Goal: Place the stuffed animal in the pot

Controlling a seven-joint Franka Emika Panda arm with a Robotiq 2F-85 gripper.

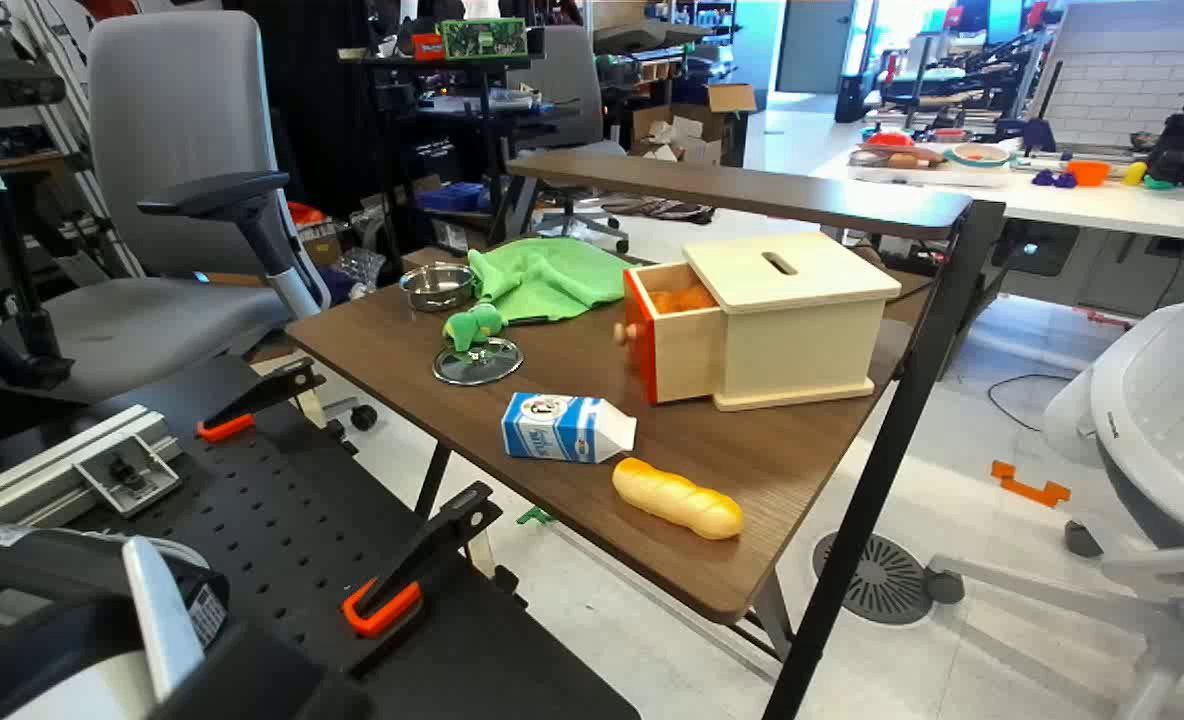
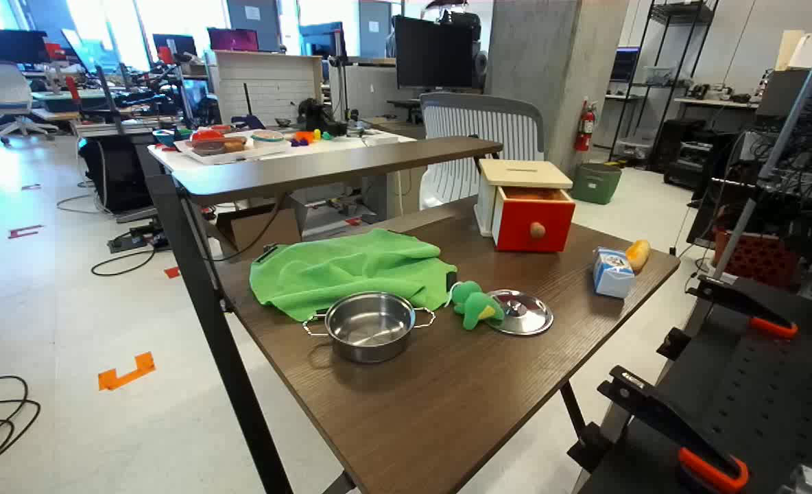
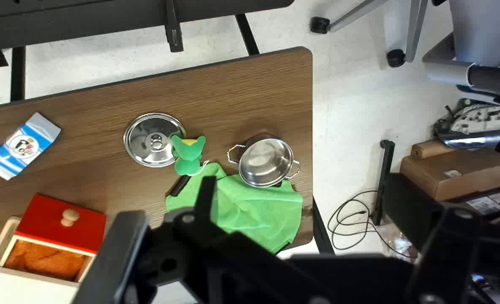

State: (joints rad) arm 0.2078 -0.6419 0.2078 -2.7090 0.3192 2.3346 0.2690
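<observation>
Wrist view shows the black end effector [image 3: 270, 202] above the brown wood-grained surface [image 3: 237, 99], its two fingers [image 3: 115, 255] spread wide in a released state. A shallow round pot of shiny silver metal [image 3: 264, 160] stands upright there, a looped handle on either side and its bare floor showing. The small green plush animal [image 3: 187, 154], with a yellow patch and a thin white loop, is outside the pot, near it but apart; one part of the animal overlaps the rim of a round glossy lid [image 3: 143, 145] with a knob. A rumpled bright green cloth [image 3: 250, 207] spreads just beside the animal and along the pot; whether the pot stands on the cloth's edge is hard to tell from these angles. Past the lid, well apart from the pot, a blue-and-white carton [image 3: 22, 145] lies on its side, and in an exterior view a long yellow bread roll [image 1: 677, 499] lies near it. Both exterior views also show a pale wooden box [image 1: 802, 345] with a slotted top; its red-fronted drawer [image 3: 60, 226] is pulled out, an orange-brown object [image 3: 43, 259] inside. Across a gap, a black perforated board [image 1: 292, 540] carries black-and-orange clamps [image 1: 382, 608].
</observation>
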